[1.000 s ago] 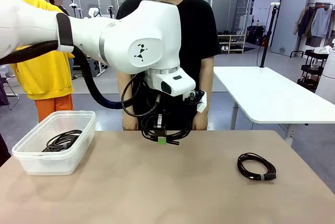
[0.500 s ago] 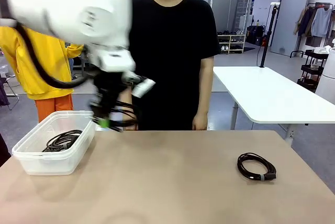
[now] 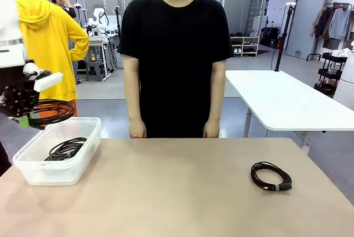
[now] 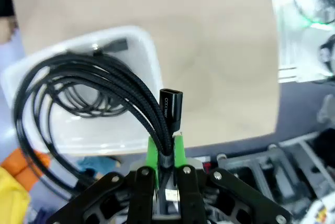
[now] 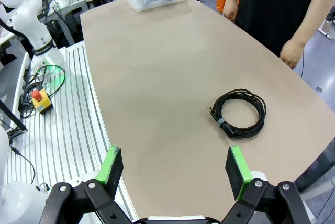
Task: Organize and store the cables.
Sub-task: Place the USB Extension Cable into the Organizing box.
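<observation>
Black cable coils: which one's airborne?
The coil pinched in the left gripper above the clear plastic bin; second coil lies in it, third coil on the table.

black cable coil (image 4: 78,85) in left pincer (image 4: 165,153) above clear bin (image 4: 149,67)

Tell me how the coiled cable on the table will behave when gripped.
The coiled cable has a grey tie that should hold its turns together. It lies flat, so it probably won't roll. Likely floppy: the coil in the left gripper hangs in loose loops.
</observation>
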Motion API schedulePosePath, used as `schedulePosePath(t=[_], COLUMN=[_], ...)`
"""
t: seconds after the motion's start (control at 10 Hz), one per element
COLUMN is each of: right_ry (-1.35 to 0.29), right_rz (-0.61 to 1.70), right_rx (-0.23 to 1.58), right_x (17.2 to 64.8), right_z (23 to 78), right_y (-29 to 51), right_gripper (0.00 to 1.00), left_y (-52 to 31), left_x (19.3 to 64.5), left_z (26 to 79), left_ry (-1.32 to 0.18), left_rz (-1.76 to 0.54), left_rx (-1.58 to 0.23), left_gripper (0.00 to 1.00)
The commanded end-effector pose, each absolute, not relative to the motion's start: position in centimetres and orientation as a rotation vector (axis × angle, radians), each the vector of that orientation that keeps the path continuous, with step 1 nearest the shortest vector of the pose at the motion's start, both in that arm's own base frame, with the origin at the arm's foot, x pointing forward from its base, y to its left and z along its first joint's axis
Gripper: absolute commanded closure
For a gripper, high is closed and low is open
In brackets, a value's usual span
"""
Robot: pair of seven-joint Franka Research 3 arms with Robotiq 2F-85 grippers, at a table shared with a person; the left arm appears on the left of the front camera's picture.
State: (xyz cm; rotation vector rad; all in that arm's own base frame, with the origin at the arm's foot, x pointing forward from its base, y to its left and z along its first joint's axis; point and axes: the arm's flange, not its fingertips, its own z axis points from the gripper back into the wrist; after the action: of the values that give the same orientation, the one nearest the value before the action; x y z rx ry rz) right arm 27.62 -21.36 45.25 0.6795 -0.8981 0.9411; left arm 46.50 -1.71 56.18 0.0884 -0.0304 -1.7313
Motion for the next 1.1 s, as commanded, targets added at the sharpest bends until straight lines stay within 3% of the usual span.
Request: schedulePosePath(t=[0.0,0.4,0.8,0.9,1.0], right_ry=[-0.912,-0.912,-0.912,-0.912,-0.912], right_rz=[0.947,0.947,0.947,0.947,0.947], right_rx=[0.679,0.679,0.679,0.679,0.679], right_x=[27.6,27.6,27.6,27.6,27.6], right_z=[45.4,45.4,45.4,45.4,45.4], right_y=[-21.3,-21.3,-21.3,-21.3,-21.3], right_gripper=[0.00,0.00,0.00,0.00,0.00], left_y=[-0.5,1.9,1.2,1.0,0.8], left_x=[48.9,53.5,54.0,53.9,53.8], left_z=[52.1,45.3,41.7,41.6,41.8], left_ry=[-0.096,-0.193,-0.122,-0.118,-0.118], left_rz=[-1.677,-1.457,-1.439,-1.443,-1.449], left_rx=[0.115,0.144,0.051,0.041,0.033], left_gripper=[0.87,0.87,0.87,0.51,0.48])
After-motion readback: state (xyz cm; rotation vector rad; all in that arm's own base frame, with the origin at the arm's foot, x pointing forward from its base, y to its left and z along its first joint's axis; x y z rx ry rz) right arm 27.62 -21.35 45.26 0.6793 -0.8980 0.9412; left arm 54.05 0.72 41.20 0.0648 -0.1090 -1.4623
